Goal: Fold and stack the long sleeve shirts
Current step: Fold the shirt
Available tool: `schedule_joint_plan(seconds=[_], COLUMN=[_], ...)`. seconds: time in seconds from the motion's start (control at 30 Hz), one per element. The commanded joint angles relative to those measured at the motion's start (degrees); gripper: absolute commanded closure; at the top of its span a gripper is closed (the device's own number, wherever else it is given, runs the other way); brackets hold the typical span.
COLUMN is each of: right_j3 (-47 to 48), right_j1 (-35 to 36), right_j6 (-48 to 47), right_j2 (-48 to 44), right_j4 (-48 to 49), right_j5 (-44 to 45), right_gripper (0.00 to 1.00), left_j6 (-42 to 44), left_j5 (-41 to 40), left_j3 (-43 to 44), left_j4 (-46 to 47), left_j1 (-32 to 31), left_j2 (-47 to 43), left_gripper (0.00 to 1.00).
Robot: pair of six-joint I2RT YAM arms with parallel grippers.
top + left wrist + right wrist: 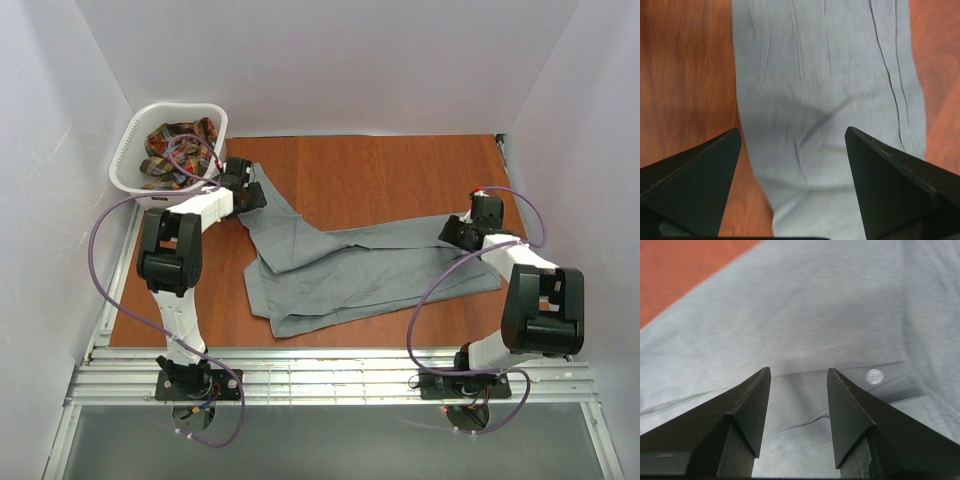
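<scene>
— Closest to my lenses are my own black fingers. On the left claw (792, 130) they stand wide apart with nothing between them, hanging over a long strip of the grey shirt (825, 75), with bare desk (685, 65) on both sides of it
— And the other one?
— My right claw (798, 370) is released as well, with a narrower gap, low over the same grey cloth. A small pale button (873, 376) lies just beside one finger, on a folded edge. Whether the tips touch the fabric I cannot tell
— Where does that shirt lie overall?
— From above it sprawls rumpled across the middle of the desk. One narrow part runs to the far left, under my left claw. The broad part reaches right and ends under my right claw
— Is there a second shirt?
— Yes, the plaid shirt (172, 150) is bunched inside the white basket (185, 106) in the far left corner
— What crowds you?
— That basket, mostly. It stands just beside my left claw, and my left forearm passes along its near wall. A purple cable (100, 225) loops out from each arm, and the right arm's loop hangs across the shirt's right end in the overhead view. White walls (330, 60) close the desk in on three sides
</scene>
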Motion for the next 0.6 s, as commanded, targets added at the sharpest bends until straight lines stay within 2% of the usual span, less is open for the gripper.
schedule_joint_plan(seconds=[0.0, 0.3, 0.43, 0.47, 0.5, 0.53, 0.57], right_j3=[-1.4, -1.5, -2.3, -2.5, -2.8, -3.0, -3.2], right_j1=[2.2, 6.9, 7.6, 7.6, 7.7, 7.8, 7.8], right_j6=[-1.5, -1.1, -0.3, -0.4, -0.4, -0.3, -0.2], right_j2=[-4.6, -11.1, -12.3, -12.6, -12.8, -13.0, -13.6], right_j4=[0.8, 0.7, 0.6, 0.7, 0.7, 0.5, 0.5], right_j5=[-2.2, -7.1, -8.2, -8.4, -8.6, -8.8, -9.0], right_gripper=[0.56, 0.54, 0.54, 0.54, 0.55, 0.54, 0.55], left_j6=[3.5, 2.1, 1.8, 1.9, 2.6, 3.5, 4.5], left_j5=[-4.6, -6.3, -5.4, -5.2, -5.2, -4.7, -4.5], left_j3=[4.9, 9.8, 8.5, 8.2, 7.8, 7.7, 7.8], left_j4=[2.0, -1.4, -2.1, -2.1, -1.9, -1.6, -1.6], left_j1=[0.2, 0.1, 0.0, -0.1, -0.2, -0.4, -0.8], left_j2=[3.8, 11.5, 12.5, 12.3, 11.7, 10.7, 9.9], left_gripper=[0.2, 0.36, 0.63, 0.79, 0.84, 0.93, 0.96])
